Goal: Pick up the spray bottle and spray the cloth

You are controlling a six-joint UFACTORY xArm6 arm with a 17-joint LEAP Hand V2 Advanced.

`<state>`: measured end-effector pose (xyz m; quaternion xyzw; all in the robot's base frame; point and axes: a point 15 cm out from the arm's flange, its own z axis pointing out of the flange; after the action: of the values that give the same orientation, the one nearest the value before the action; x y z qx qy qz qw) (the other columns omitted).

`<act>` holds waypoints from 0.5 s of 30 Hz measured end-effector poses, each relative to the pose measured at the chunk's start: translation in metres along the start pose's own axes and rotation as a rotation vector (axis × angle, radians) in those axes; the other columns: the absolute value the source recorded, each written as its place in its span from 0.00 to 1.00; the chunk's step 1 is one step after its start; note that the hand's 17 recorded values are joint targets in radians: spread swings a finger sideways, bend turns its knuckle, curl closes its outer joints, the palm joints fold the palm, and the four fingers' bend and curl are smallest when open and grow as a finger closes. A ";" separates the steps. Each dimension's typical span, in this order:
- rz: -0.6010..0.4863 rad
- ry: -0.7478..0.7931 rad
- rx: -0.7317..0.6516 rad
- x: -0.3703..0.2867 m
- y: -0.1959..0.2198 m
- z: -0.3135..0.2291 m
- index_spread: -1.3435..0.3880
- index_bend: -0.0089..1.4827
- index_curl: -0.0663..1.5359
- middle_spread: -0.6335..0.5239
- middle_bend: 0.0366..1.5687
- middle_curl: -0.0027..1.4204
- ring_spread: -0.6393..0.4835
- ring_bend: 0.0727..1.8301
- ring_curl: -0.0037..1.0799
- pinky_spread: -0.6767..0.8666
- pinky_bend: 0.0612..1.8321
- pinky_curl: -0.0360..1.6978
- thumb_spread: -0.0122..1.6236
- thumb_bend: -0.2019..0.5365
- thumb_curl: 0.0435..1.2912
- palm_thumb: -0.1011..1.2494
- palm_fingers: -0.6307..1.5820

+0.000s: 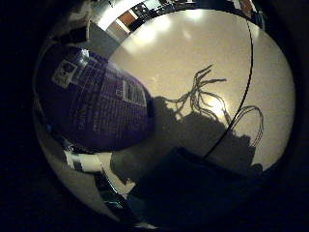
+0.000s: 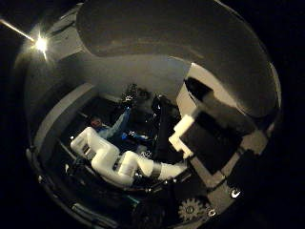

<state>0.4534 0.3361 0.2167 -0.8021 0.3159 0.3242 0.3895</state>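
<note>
In the right little finger side palm view the purple spray bottle, with a printed label, fills much of the picture and lies close against my palm. White parts of my hand curl round its lower side. The bottle is held above the light table. A dark cloth lies on the table below the hand, partly in the hand's shadow. The bottle's nozzle is hidden. The right thumb side palm view shows white and black parts of the hand and the dark curved side of the bottle, but none of the cloth.
The table's dark curved edge runs along its far side, with room furniture beyond. The white arm and a bright ceiling lamp show in the right thumb side palm view.
</note>
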 end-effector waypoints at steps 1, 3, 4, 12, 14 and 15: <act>-0.003 0.001 0.001 -0.002 0.000 -0.001 0.53 0.18 0.37 0.43 0.44 0.34 0.44 0.64 0.45 0.23 0.49 0.44 0.56 0.23 0.44 0.72 0.45; -0.011 0.003 0.004 -0.006 -0.002 -0.004 0.53 0.21 0.37 0.44 0.41 0.33 0.43 0.60 0.43 0.30 0.44 0.42 0.58 0.24 0.42 0.71 0.41; -0.015 0.003 0.005 -0.008 -0.003 -0.005 0.53 0.22 0.37 0.45 0.39 0.33 0.43 0.58 0.41 0.34 0.43 0.42 0.58 0.24 0.42 0.70 0.40; -0.037 0.051 0.005 -0.010 -0.003 -0.042 0.55 0.19 0.33 0.47 0.35 0.30 0.47 0.50 0.36 0.56 0.34 0.36 0.59 0.24 0.37 0.69 0.39; -0.040 0.069 0.023 -0.010 -0.004 -0.059 0.55 0.18 0.33 0.47 0.33 0.29 0.48 0.48 0.35 0.59 0.33 0.35 0.59 0.24 0.37 0.68 0.40; -0.038 0.074 0.027 -0.010 -0.003 -0.066 0.55 0.18 0.32 0.47 0.33 0.29 0.48 0.47 0.35 0.60 0.32 0.34 0.59 0.24 0.37 0.68 0.41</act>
<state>0.4677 0.2854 0.2575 -0.8143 0.3191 0.2825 0.3942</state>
